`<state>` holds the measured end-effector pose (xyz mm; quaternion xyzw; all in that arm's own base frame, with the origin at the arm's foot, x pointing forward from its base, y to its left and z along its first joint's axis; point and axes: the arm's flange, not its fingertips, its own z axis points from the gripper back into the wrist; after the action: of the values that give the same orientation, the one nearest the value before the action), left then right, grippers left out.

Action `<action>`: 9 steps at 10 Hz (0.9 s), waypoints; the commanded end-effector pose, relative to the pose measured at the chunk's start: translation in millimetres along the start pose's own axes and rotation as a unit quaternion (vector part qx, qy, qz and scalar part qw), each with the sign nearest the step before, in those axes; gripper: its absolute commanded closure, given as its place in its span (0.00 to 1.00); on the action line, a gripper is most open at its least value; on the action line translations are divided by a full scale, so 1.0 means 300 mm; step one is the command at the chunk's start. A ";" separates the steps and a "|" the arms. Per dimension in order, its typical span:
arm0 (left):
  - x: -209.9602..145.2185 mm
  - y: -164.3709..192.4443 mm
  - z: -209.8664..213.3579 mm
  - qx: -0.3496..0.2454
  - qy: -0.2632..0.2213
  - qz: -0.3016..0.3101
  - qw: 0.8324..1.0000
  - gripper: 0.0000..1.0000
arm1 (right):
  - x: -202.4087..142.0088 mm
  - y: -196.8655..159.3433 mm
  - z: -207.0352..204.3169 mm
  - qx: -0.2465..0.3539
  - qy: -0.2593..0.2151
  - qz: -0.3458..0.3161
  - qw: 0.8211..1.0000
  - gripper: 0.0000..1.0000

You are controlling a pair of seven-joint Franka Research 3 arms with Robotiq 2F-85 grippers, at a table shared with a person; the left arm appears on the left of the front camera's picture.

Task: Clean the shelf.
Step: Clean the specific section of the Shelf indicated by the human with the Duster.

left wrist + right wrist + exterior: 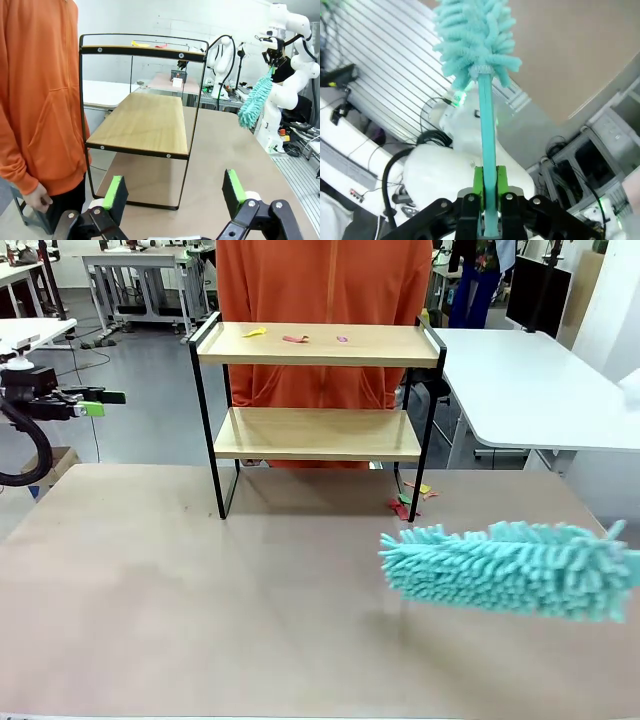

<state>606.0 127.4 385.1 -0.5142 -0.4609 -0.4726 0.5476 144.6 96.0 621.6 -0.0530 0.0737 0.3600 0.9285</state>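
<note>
A workshop room with white desks and a grey floor lies behind the broad, matte tan worktop (pixel 200 620). At its far edge, before a person in an orange top (pixel 320 280), stands the small two-tier shelf of light wooden boards in a thin black metal frame (pixel 318 433). The fluffy turquoise chenille duster on a flat teal handle (pixel 510 570) hangs low over the worktop, right of the shelf and well apart from it. The right gripper (pixel 489 175) has its fingers clamped on that handle, while the left gripper (pixel 174 182) waits off the shelf's left end, fingers spread wide and empty. Small yellow, red and pink scraps (pixel 295 338) dot the top board, so sweeping looks unfinished; the next move calls for lifting the duster to that board and brushing across it
</note>
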 end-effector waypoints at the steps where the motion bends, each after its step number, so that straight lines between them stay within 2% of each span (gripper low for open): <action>1: 0.000 -0.008 0.002 -0.002 0.003 -0.008 1.000 0.00 | -0.032 -0.039 0.016 -0.025 0.000 0.005 1.000 0.87; 9: 0.000 -0.008 0.002 -0.002 0.003 -0.008 1.000 0.00 | -0.026 -0.010 0.017 -0.014 0.001 -0.007 1.000 0.87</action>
<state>606.0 127.3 385.1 -0.5141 -0.4609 -0.4726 0.5476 143.2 88.0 628.7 -0.0741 0.0696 0.3528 0.9302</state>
